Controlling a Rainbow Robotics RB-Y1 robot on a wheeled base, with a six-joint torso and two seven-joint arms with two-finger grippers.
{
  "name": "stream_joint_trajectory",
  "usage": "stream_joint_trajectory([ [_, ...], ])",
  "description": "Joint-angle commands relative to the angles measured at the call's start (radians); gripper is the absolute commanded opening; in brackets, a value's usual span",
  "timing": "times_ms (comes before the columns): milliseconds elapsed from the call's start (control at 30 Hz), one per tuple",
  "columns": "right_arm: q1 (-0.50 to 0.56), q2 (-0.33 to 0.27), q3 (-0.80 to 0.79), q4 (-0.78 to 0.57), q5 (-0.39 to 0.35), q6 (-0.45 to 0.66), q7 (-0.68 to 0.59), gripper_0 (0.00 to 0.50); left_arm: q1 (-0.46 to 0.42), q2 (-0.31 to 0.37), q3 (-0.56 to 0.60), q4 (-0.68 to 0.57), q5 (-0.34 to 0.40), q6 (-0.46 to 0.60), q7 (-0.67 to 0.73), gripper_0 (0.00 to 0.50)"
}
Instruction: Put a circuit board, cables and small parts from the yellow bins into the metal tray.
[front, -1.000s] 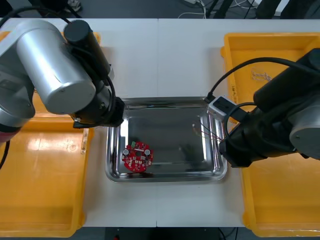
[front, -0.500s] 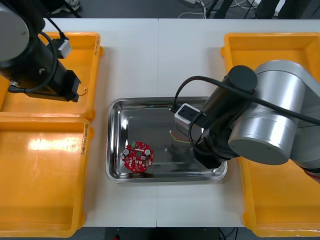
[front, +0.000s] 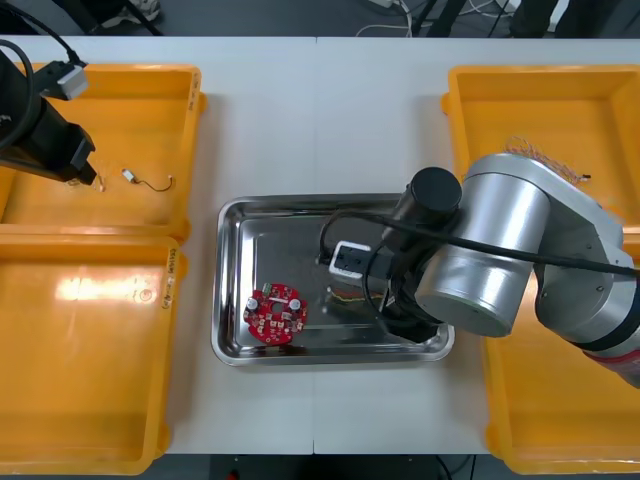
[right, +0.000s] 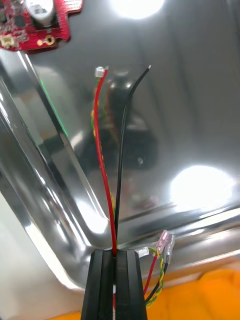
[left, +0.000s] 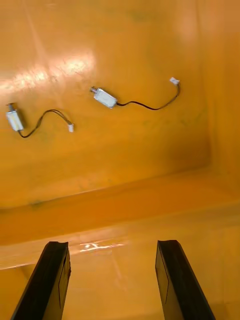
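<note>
My right gripper (right: 114, 280) is shut on a red and yellow cable (right: 104, 165), whose red and black strands reach out over the shiny floor of the metal tray (right: 190, 115). In the front view the right arm (front: 470, 260) leans over the tray's right half (front: 300, 215), the cable (front: 345, 295) showing beside it. A round red circuit board (front: 275, 315) lies in the tray's near left part (right: 35, 22). My left gripper (left: 112, 280) stands open above the far left yellow bin (left: 125, 200), short of two small metal parts (left: 105, 97) (left: 15, 120) with thin black leads.
The left arm (front: 45, 135) is at the far left bin (front: 110, 90), where two small metal parts lie. The near left bin (front: 80, 350) and near right bin (front: 560, 420) flank the tray. Thin cables (front: 545, 155) lie in the far right bin (front: 520, 90).
The left arm has swung from the tray's left edge out over the far left bin. The right arm has moved from the tray's right rim in over the tray, bringing the cable.
</note>
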Motion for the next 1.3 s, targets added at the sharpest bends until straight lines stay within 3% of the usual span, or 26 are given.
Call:
stream_joint_trajectory([
  [33,-0.028,0.017,0.030,0.028,0.017,-0.038,0.087,0.000,-0.042,0.041,0.046,0.054,-0.038,-0.051,-0.054,0.500],
  [367,-0.002,0.022,0.116,0.083,0.107,-0.122,0.150,0.000,-0.042,0.041,0.063,0.212,-0.078,-0.203,-0.218,0.500],
  [567,0.038,0.022,0.119,0.117,0.107,-0.173,0.158,0.002,-0.042,0.039,0.063,0.329,-0.070,-0.293,-0.316,0.500],
  [700,0.054,0.020,0.132,0.118,0.127,-0.185,0.167,0.041,-0.042,0.039,0.063,0.393,-0.058,-0.345,-0.369,0.500],
  [1033,0.067,0.022,0.144,0.118,0.144,-0.193,0.167,0.054,-0.044,0.018,0.059,0.421,-0.066,-0.391,-0.378,0.500],
  [1100,0.069,0.022,0.145,0.118,0.144,-0.193,0.166,0.168,-0.045,0.015,0.059,0.421,-0.067,-0.391,-0.378,0.500],
  [1133,0.069,0.022,0.145,0.117,0.146,-0.193,0.162,0.270,-0.045,0.012,0.059,0.423,-0.069,-0.393,-0.378,0.500],
  [1167,0.067,0.022,0.145,0.118,0.146,-0.193,0.162,0.330,-0.045,0.010,0.059,0.424,-0.069,-0.394,-0.379,0.500],
  [1200,0.069,0.023,0.145,0.117,0.147,-0.193,0.162,0.440,-0.047,0.010,0.059,0.430,-0.067,-0.397,-0.379,0.500],
  [1233,0.067,0.023,0.144,0.117,0.150,-0.193,0.161,0.500,-0.050,0.009,0.059,0.435,-0.067,-0.399,-0.379,0.500],
  [1300,0.067,0.026,0.145,0.117,0.158,-0.193,0.159,0.500,-0.065,0.004,0.059,0.469,-0.061,-0.407,-0.387,0.500],
])
